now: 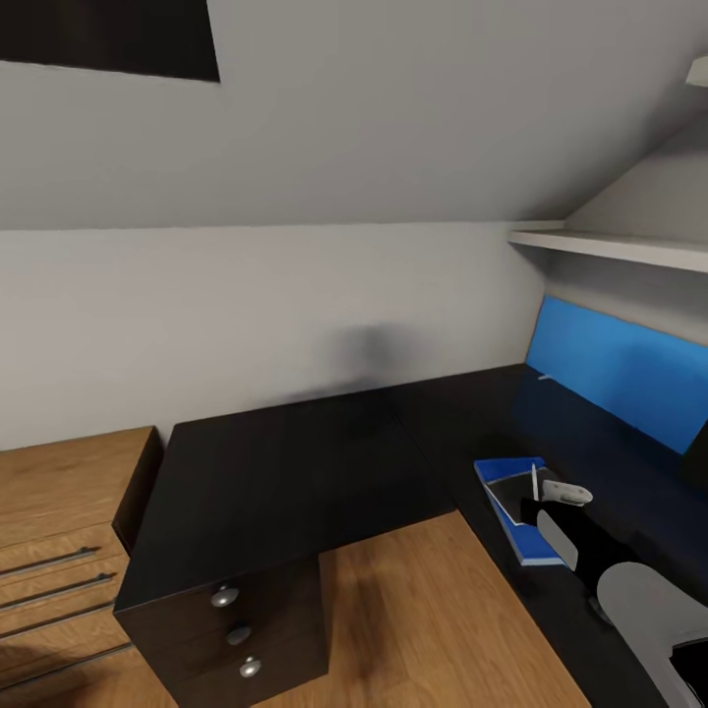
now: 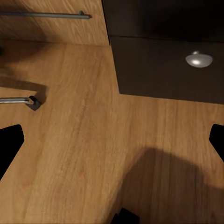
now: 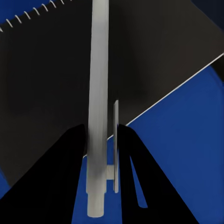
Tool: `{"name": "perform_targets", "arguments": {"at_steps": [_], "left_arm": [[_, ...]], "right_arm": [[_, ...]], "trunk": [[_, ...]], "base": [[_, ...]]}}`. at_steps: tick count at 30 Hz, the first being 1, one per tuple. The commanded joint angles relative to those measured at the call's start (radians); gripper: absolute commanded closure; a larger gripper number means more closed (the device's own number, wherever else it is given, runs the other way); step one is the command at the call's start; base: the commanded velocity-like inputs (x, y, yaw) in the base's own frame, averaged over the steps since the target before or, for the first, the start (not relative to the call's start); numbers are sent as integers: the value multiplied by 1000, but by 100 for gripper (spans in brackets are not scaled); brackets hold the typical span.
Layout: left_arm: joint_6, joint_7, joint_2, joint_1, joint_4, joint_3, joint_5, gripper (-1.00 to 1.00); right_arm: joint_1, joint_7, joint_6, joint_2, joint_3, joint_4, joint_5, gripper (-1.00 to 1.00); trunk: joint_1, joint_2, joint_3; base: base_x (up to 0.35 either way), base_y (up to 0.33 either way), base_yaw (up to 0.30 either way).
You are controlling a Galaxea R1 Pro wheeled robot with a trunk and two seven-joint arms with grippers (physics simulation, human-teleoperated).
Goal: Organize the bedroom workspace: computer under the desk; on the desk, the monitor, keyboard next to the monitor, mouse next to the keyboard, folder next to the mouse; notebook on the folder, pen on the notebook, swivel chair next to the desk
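Pen: the pale grey pen is sitting squarely between the jaws of the right gripper, its barrel running straight out ahead of them and its capped end with the clip lying back between the two dark fingers.
Right gripper: it is closing on the pen, one finger pressing each side of the barrel; in the head view the gripper is hanging just over the stack with the pen standing up out of it.
Notebook: the dark grey notebook, spiral-bound along one edge, is lying directly below and ahead of the jaws, under the pen's forward half; whether the pen is touching it I cannot tell.
Folder: the bright blue folder is lying under the notebook and showing beside and behind the jaws; in the head view its blue edge is framing the notebook.
Desk: the black-topped desk is carrying the folder on its right-hand wing; its drawer unit with round silver knobs is standing well away from the right jaws.
Left gripper: its dark fingertips are standing wide apart, holding nothing, pointing down at the wooden floor with a drawer knob ahead of them.
Blue panel: a blue panel is running along the wall beyond the right jaws.
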Motion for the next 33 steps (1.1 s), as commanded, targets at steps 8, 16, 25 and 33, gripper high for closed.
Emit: {"name": "perform_targets", "arguments": {"at_steps": [8, 16, 25, 33], "left_arm": [[-2, -1, 0, 0, -1, 1, 10, -100], [-1, -7, 3, 0, 12, 1, 11, -100], [-2, -8, 4, 0, 33, 0, 11, -100], [-1, -7, 4, 0, 36, 1, 11, -100]], "right_arm": [[0, -8, 4, -1, 8, -3, -9, 100], [-1, -9, 3, -1, 8, -4, -9, 100], [-1, -9, 3, -2, 8, -4, -9, 100], [-1, -7, 3, -3, 8, -5, -9, 100]], "trunk": [[12, -22, -10], [12, -22, -10], [12, -22, -10], [12, -22, -10]], "base": [[0, 0, 0], [1, 0, 0], [123, 0, 0], [24, 0, 0]]}}
